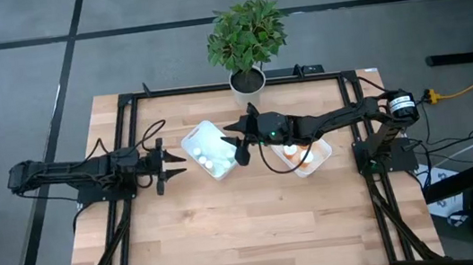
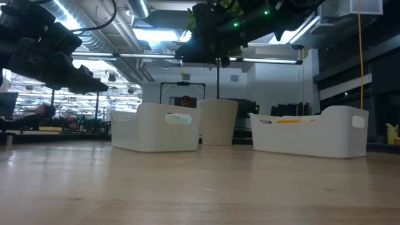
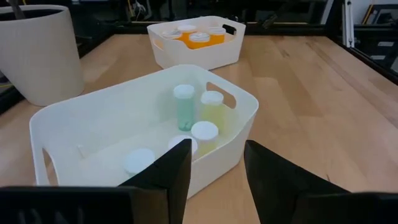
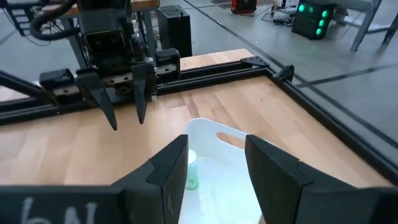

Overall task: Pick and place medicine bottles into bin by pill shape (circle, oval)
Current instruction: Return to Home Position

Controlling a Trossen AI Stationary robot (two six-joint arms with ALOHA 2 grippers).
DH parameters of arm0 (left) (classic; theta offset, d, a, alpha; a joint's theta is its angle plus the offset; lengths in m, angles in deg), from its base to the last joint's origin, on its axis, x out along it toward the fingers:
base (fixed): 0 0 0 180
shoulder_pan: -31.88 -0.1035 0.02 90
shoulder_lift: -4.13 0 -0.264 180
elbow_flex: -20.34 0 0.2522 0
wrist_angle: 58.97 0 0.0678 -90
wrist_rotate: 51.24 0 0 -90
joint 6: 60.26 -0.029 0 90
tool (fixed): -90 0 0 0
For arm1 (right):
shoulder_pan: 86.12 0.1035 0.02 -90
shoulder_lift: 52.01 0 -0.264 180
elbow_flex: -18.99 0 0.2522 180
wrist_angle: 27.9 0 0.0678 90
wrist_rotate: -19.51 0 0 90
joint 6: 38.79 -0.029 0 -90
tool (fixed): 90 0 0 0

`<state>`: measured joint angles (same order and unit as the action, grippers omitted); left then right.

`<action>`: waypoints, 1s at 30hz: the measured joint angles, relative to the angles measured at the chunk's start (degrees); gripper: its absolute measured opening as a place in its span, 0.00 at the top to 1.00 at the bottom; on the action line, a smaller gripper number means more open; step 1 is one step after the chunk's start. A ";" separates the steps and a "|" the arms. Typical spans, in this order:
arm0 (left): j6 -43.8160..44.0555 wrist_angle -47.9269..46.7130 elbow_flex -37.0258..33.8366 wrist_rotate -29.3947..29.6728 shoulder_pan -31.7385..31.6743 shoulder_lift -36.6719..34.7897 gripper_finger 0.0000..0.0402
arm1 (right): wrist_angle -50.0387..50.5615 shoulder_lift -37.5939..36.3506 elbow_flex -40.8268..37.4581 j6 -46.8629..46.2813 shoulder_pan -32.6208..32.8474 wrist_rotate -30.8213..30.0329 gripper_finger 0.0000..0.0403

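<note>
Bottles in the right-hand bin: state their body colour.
The bottles are orange-bodied with white caps, clearest in the left wrist view.

Your high camera looked straight down on the whole table (image 1: 257, 229). Your low camera sat at table-top height, facing level across at the left white bin (image 2: 156, 128), the right white bin (image 2: 309, 134) and the room behind. Your left wrist camera peered close into the left white bin (image 3: 221, 155); your right wrist camera hung over that same bin (image 4: 214, 134), facing the left claw (image 4: 127, 124).
</note>
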<state>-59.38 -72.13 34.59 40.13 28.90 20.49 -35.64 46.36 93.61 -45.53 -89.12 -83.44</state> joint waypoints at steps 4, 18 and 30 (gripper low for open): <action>0.00 0.00 0.00 0.02 0.00 0.00 0.65 | -0.02 0.00 0.00 1.06 0.01 0.11 0.60; 0.00 0.02 -0.02 0.03 0.00 0.00 0.65 | -0.81 0.00 0.00 -2.26 0.01 0.09 0.60; 0.00 0.04 -0.02 0.04 0.02 0.02 0.65 | -13.17 -2.89 -4.24 2.97 3.62 -1.12 0.60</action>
<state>-59.38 -72.09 34.57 40.17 28.92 20.51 -48.81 43.46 89.38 -42.55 -85.50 -84.56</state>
